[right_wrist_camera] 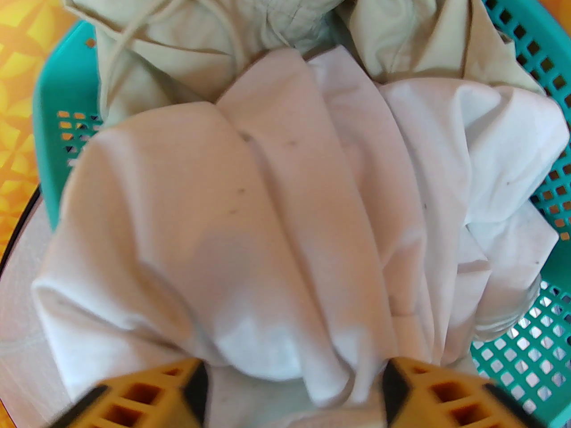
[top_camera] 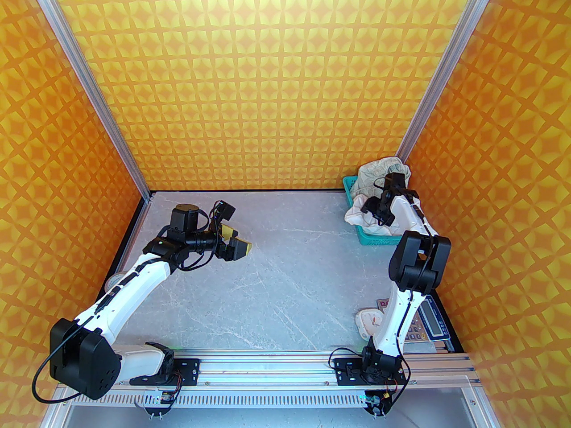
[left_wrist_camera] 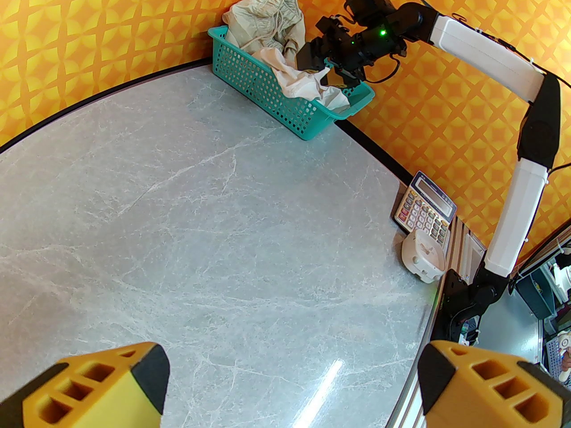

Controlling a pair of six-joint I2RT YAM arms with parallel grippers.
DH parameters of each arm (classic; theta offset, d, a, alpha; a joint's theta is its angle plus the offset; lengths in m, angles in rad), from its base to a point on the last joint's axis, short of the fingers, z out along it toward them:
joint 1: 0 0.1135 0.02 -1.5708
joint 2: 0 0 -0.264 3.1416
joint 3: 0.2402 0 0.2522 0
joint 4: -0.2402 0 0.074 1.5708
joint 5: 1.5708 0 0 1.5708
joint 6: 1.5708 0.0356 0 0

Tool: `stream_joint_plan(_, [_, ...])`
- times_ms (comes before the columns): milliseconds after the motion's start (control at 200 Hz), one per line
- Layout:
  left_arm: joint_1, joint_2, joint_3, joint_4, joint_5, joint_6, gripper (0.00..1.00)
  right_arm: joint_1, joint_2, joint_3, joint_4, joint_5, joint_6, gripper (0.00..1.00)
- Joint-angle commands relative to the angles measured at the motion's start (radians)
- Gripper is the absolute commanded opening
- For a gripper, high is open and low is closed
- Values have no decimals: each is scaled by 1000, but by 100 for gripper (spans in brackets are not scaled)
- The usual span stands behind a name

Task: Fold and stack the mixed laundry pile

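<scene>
Two garments are counted in the laundry pile (top_camera: 370, 179), both inside the one teal mesh basket (right_wrist_camera: 526, 355). One white T-shirt (right_wrist_camera: 276, 221) is heaped at the basket's near end and spills over its rim. One pair of pale greenish-cream shorts (right_wrist_camera: 214, 29) is bunched at the basket's far end with the drawstring waist uppermost. Nothing has been laid out or folded yet, so the task is judged to be at its first pick.

The right tool (right_wrist_camera: 292, 386) is set low over the basket, its jaws standing apart on either side of a raised fold of the T-shirt; whether that fold is pinched cannot be told. The left tool (left_wrist_camera: 292, 368) is held with jaws wide apart and nothing between them, well away from the basket above the counter (left_wrist_camera: 178, 194).

Both garments are expected to handle as light, limp cloth. No shape will be kept when they are lifted, and loose parts will trail and may catch on the basket's rim or drag the shorts along. A thick bunched fold near the top of the T-shirt is judged the best hold. One calculator (left_wrist_camera: 426, 212) is seen well apart from the basket.
</scene>
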Motion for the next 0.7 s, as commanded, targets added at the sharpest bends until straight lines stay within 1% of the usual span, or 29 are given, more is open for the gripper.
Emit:
stream_joint_plan(0, [-1,-21,1,-25,21,24,97,-10,20,-30,33,-20,-2,44])
stream_joint_plan(90, [0,-15,5,-30,21,25,97,-11,11,-29,45,-53,-10,25])
stream_joint_plan(150, [0,-20,5,-29,22,21,96,-12,-14,-46,66,-46,-16,16])
stream_joint_plan(180, [0,-26,4,-28,21,24,96,-12,-32,-60,84,-45,-16,10])
stream_joint_plan(250, [0,-32,0,-30,22,34,96,-12,-82,-102,129,-68,-21,0])
stream_joint_plan(430, [-1,-34,0,-25,21,23,95,-12,-282,-230,296,-112,-24,0])
stream_joint_plan(530, [-2,-35,0,-23,21,25,94,-11,-425,-311,406,-171,-4,0])
stream_joint_plan(695, [-1,-37,0,-15,21,12,94,27,-614,-346,483,-271,-9,0])
